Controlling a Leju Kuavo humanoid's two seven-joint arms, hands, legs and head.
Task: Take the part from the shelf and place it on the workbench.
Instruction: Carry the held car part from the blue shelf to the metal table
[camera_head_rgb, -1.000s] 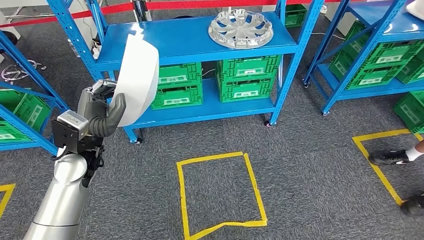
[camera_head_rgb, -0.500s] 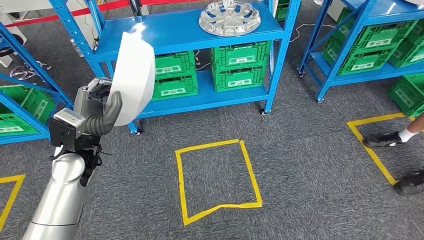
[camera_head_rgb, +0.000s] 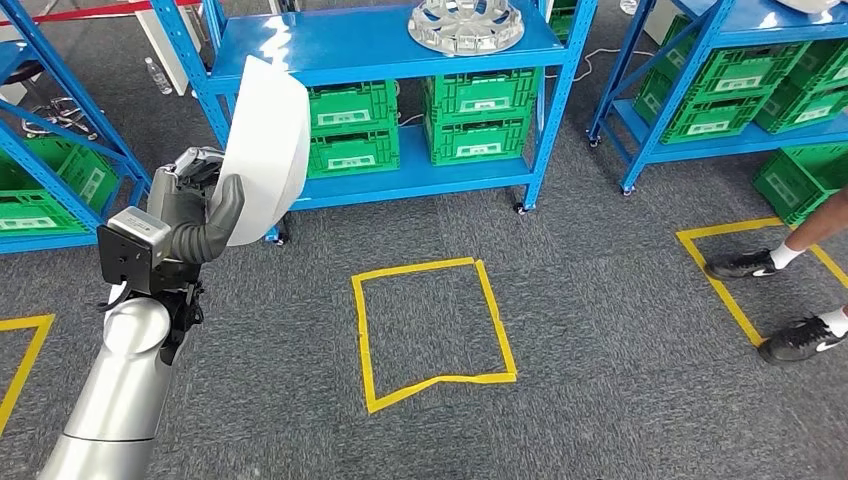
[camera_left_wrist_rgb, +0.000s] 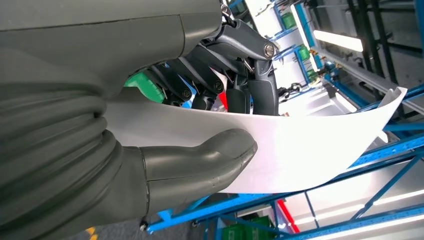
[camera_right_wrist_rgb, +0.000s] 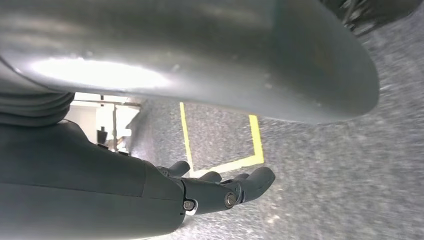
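While the left hand (camera_head_rgb: 195, 215) clamps the white curved part (camera_head_rgb: 268, 150) between its thumb and dark fingers (camera_left_wrist_rgb: 235, 95), the part stands nearly upright at about ten o'clock in the head view, raised above the grey carpet in front of the blue shelf (camera_head_rgb: 380, 45). At the right wrist, the right hand (camera_right_wrist_rgb: 220, 187) hangs over the floor with its fingers loosely extended and nothing in them. No workbench is visible, so the carry looks far from done. Since the grip takes just one edge of a broad, smooth panel, walking or turning could swing it and work it loose; it could also clip a shelf post (camera_head_rgb: 205, 75) nearby.
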